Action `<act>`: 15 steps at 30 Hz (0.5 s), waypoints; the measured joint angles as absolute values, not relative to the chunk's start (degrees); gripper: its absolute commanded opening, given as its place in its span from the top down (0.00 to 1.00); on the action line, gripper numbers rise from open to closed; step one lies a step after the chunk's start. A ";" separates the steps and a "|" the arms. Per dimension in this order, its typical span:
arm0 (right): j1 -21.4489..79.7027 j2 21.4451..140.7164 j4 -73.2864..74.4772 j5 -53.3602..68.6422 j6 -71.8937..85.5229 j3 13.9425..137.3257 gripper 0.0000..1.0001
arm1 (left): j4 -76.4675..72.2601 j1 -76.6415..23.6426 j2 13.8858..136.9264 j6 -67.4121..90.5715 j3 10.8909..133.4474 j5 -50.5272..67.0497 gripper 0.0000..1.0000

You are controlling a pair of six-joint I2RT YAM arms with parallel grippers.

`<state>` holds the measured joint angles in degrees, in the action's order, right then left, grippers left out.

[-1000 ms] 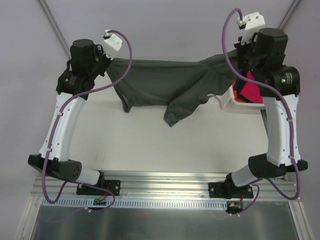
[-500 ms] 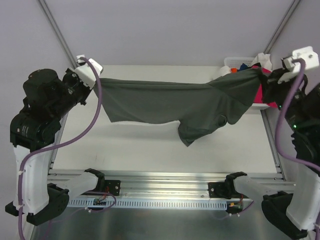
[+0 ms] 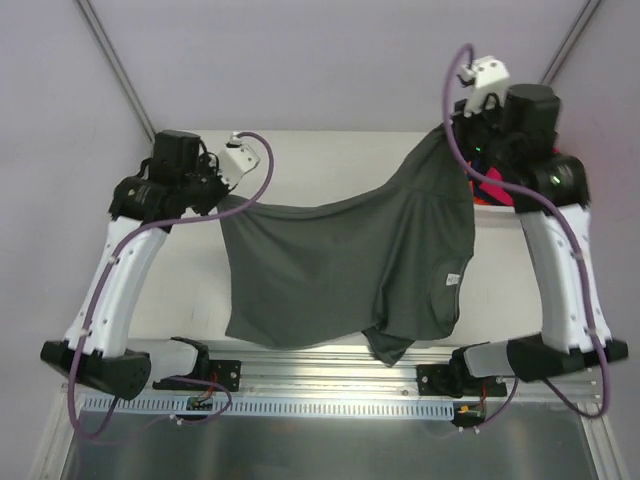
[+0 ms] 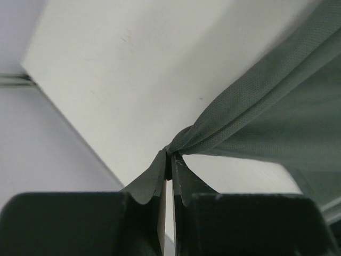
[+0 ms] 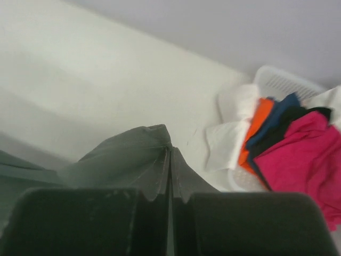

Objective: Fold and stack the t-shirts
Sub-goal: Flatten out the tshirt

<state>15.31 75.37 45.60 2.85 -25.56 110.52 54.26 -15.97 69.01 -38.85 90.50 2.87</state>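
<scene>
A dark charcoal grey t-shirt (image 3: 340, 270) hangs spread between both arms above the white table (image 3: 190, 290). Its lower hem and one sleeve droop past the table's near edge. My left gripper (image 3: 222, 200) is shut on the shirt's left corner (image 4: 186, 138). My right gripper (image 3: 447, 130) is shut on the shirt's right corner (image 5: 133, 154), held higher at the back right. Magenta-pink (image 5: 298, 154), navy (image 5: 277, 120), orange (image 5: 256, 128) and white (image 5: 229, 141) t-shirts lie heaped in a white basket (image 5: 285, 82) at the back right.
The basket (image 3: 470, 205) stands by the table's right edge, mostly hidden behind the right arm. Metal frame posts rise at the back left (image 3: 110, 60) and back right (image 3: 570, 40). A rail with cabling (image 3: 320, 385) runs along the near edge.
Both grippers have moved lower over the table. The shirt was stretched wide and taut; it now hangs slack and long, reaching the table's near edge.
</scene>
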 measured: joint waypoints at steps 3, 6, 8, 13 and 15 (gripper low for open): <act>15.53 86.61 45.25 4.38 -25.98 110.24 0.99 | 52.82 -12.21 75.83 -40.03 85.60 7.14 1.00; 15.64 96.66 45.15 4.99 -26.50 110.32 1.00 | 50.22 -8.29 83.33 -40.51 83.92 10.15 1.00; 15.73 103.55 45.34 5.02 -27.20 111.59 1.00 | 47.51 -6.17 89.32 -40.66 84.25 12.03 1.00; 15.84 120.64 43.99 3.33 -29.63 122.08 0.99 | 42.39 -3.57 107.07 -40.71 92.73 13.37 1.00; 15.81 126.13 42.22 1.61 -31.00 125.86 0.99 | 41.08 -3.07 115.13 -40.69 100.12 12.88 1.00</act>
<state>15.81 126.13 42.22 1.61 -31.00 125.86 41.08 -3.07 115.13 -40.69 100.12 12.88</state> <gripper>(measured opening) 0.009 0.017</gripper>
